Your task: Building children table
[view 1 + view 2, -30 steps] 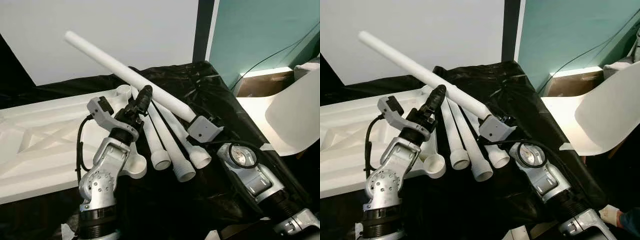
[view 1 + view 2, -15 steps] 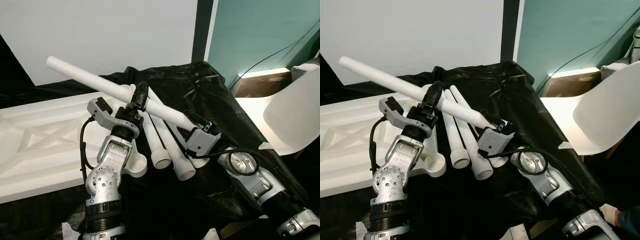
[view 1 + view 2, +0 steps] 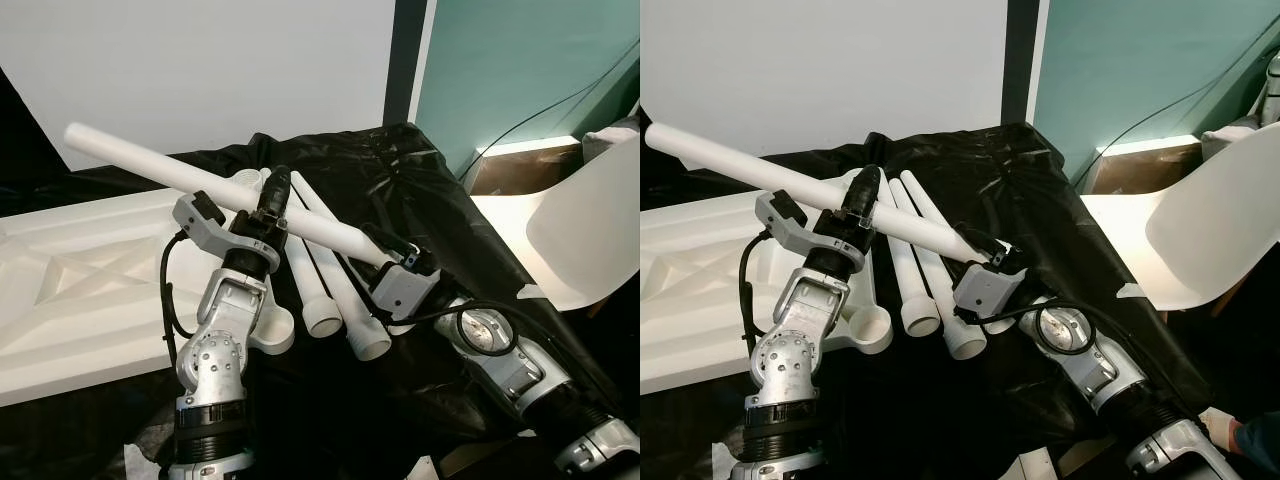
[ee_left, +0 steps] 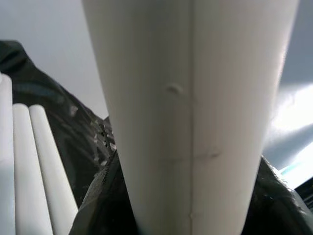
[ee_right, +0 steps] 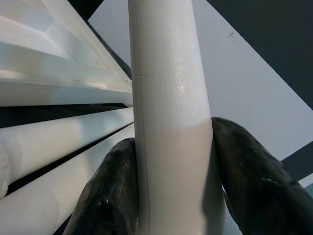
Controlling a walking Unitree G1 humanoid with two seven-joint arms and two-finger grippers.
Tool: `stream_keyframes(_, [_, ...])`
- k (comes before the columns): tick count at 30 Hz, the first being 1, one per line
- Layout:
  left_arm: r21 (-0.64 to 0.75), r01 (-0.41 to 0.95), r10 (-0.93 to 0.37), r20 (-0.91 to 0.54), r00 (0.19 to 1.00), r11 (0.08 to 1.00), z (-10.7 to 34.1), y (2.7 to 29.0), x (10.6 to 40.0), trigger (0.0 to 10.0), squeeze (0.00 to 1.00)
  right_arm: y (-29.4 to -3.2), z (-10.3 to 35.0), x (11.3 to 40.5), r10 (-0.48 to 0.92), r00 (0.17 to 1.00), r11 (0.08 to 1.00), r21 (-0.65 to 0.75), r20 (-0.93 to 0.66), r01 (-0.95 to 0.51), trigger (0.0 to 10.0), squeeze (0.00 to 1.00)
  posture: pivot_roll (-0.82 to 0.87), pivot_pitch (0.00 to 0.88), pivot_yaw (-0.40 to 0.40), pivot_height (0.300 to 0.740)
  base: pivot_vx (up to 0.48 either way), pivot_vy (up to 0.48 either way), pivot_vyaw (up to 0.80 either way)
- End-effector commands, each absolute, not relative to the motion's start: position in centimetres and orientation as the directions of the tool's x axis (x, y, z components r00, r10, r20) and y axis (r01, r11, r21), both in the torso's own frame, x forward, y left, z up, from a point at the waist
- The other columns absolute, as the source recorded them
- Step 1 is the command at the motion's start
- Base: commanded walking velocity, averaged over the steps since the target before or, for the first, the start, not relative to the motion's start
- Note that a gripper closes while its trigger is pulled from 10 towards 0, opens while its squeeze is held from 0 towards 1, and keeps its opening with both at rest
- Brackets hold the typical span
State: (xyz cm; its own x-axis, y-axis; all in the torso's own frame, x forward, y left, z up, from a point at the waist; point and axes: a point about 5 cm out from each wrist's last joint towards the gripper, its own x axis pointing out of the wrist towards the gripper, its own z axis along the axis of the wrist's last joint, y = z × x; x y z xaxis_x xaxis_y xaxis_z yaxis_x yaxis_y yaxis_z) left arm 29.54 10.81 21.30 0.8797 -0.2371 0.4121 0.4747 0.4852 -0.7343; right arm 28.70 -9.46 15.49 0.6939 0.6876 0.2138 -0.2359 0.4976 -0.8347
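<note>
Gripping one long white plastic table leg with both grippers, I hold it tilted above the three white legs lying on black sheeting. My left gripper clamps its middle, my right gripper its lower end. A white tabletop panel lies alongside.

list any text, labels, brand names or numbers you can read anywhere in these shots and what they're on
No readable text, label, brand or number.
The raised table leg, held by the left gripper and the right gripper, is plain white.
The tabletop panel and the legs lying on the black sheet bear no print.
The round part on the right wrist has marks too small to read.
</note>
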Motion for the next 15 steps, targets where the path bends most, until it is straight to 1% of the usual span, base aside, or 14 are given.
stream_keyframes(1, [-0.655, 0.584, -0.306, 0.498, 0.811, 0.479, 21.9, 10.1, 28.8, 0.0, 0.00, -9.6, 15.5, 28.9, 0.686, 0.696, 0.514, -0.819, 0.213, -0.256, 10.0, 0.38, 0.08, 0.000, 0.043, 0.740, 0.000, 0.000, 0.00])
stream_keyframes(3, [-0.655, 0.584, -0.306, 0.498, 0.811, 0.479, 21.9, 10.1, 28.8, 0.0, 0.00, -9.6, 15.5, 28.9, 0.686, 0.696, 0.514, -0.819, 0.213, -0.256, 10.0, 0.38, 0.08, 0.000, 0.043, 0.740, 0.000, 0.000, 0.00])
stream_keyframes(4, [-0.650, 0.588, -0.310, 0.501, 0.808, 0.482, 22.0, 10.0, 28.8, 0.0, 0.00, -9.6, 15.6, 28.9, 0.688, 0.694, 0.523, -0.809, 0.214, -0.269, 10.0, 1.00, 0.08, 0.000, 0.043, 0.740, 0.000, 0.000, 0.00])
stream_keyframes(6, [-0.633, 0.594, -0.321, 0.502, 0.803, 0.496, 22.0, 9.8, 28.7, 0.0, 0.00, -9.3, 15.9, 28.8, 0.692, 0.688, 0.546, -0.781, 0.219, -0.301, 10.0, 1.00, 0.08, 0.000, 0.046, 0.740, 0.000, 0.000, 0.00])
stream_keyframes(10, [-0.625, 0.595, -0.327, 0.499, 0.802, 0.505, 22.0, 9.7, 28.7, 0.0, 0.00, -9.0, 16.1, 28.9, 0.702, 0.681, 0.540, -0.779, 0.208, -0.319, 10.0, 1.00, 0.08, 0.000, 0.047, 0.740, 0.000, 0.000, 0.00])
stream_keyframes(11, [-0.613, 0.599, -0.336, 0.499, 0.799, 0.515, 22.1, 9.5, 28.7, 0.0, 0.00, -8.6, 16.3, 28.8, 0.721, 0.666, 0.514, -0.792, 0.190, -0.330, 10.0, 0.00, 0.08, 0.000, 0.048, 0.740, 0.000, 0.000, 0.00])
stream_keyframes(13, [-0.570, 0.624, -0.370, 0.506, 0.779, 0.535, 22.3, 9.0, 28.6, 0.0, 0.00, -8.2, 16.5, 28.8, 0.743, 0.648, 0.488, -0.796, 0.164, -0.358, 10.0, 0.00, 0.08, 0.000, 0.046, 0.740, 0.000, 0.000, 0.00])
stream_keyframes(15, [-0.570, 0.624, -0.370, 0.506, 0.779, 0.535, 22.3, 9.0, 28.6, 0.0, 0.00, -8.2, 16.5, 28.8, 0.743, 0.648, 0.488, -0.796, 0.164, -0.358, 10.0, 0.00, 0.08, 0.000, 0.046, 0.740, 0.000, 0.000, 0.00])
